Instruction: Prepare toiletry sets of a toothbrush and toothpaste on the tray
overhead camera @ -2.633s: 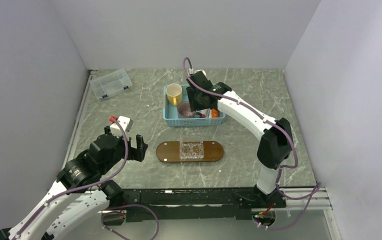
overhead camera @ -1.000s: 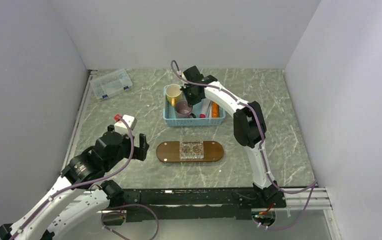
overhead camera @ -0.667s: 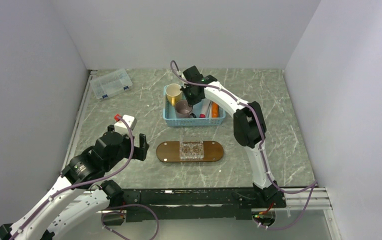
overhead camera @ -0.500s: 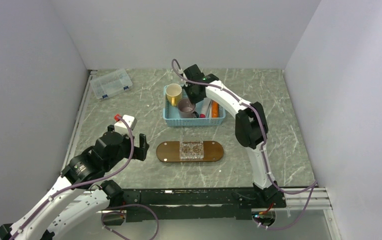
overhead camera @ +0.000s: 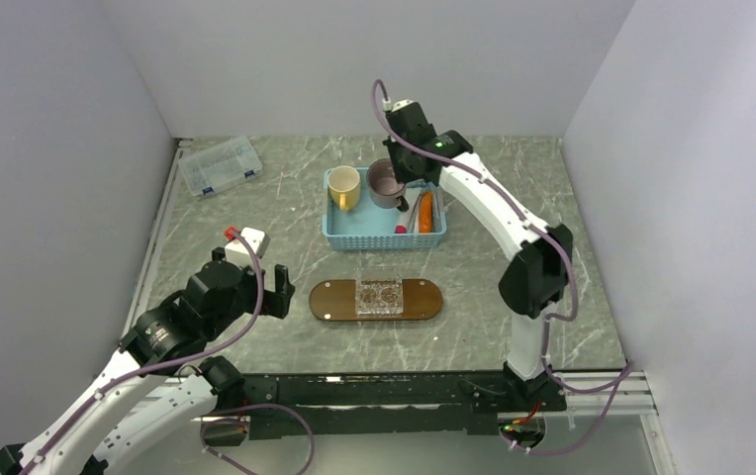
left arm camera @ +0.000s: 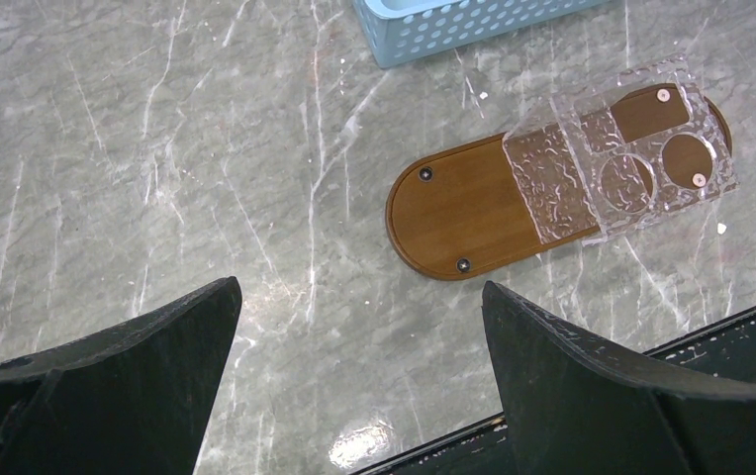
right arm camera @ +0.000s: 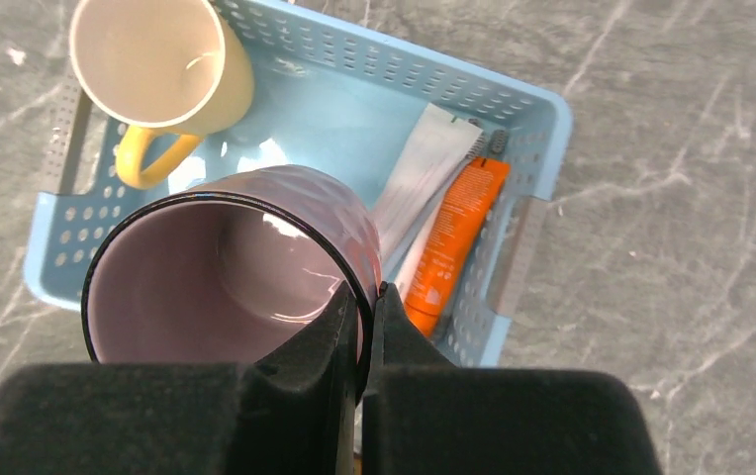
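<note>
The tray (overhead camera: 334,300) lies flat on the table, close to the middle of the near edge. Its long side runs left to right. One clear holder (left arm camera: 616,163) sits on top of it.

The toothbrush (right arm camera: 422,183) is not on the tray. It lies in the blue basket (overhead camera: 384,240) behind the tray, at the basket's right end. It is just beside one orange tube (right arm camera: 450,242). Both run from near to far, and the brush's dark bristles point to the far side. I cannot tell if there is more than one brush.

The right gripper (right arm camera: 362,315) is pinched tight on the rim of a purple mug (right arm camera: 206,287). One finger is inside and one is outside, and the mug is held tipped over the basket. One yellow mug (right arm camera: 156,54) stands in the basket's far left corner. That makes two mugs.

The left gripper (left arm camera: 356,297) is wide open and holds nothing, near the tray's left end.

Only the right wrist view shows the bristles. The left wrist view shows two round holes in the holder. Only the top view shows one clear box (overhead camera: 220,165) in the far left corner.
</note>
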You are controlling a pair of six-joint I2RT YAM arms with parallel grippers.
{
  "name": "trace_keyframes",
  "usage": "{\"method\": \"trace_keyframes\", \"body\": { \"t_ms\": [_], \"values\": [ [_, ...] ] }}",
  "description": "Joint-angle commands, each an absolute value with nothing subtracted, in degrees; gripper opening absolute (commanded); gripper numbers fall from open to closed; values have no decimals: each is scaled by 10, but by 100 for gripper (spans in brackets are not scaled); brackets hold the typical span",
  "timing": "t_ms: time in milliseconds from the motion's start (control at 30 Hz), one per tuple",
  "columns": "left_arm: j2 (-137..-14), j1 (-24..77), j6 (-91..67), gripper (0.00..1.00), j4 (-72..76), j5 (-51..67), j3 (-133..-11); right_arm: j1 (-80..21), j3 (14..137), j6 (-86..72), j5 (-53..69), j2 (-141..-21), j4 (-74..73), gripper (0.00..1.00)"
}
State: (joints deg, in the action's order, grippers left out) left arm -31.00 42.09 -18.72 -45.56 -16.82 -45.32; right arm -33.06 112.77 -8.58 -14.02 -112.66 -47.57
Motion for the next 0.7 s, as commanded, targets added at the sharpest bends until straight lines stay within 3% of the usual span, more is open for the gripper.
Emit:
{"method": "trace_keyframes", "body": {
  "t_ms": [0, 667],
  "values": [
    [-302, 422, -184, 99, -448, -166, -458, -328, 1108, -129, -180, -1028, -477, 0],
    [-299, 422, -183, 99, -448, -163, -459, -330, 823, -208, -188, -761, -514, 0]
  ]
}}
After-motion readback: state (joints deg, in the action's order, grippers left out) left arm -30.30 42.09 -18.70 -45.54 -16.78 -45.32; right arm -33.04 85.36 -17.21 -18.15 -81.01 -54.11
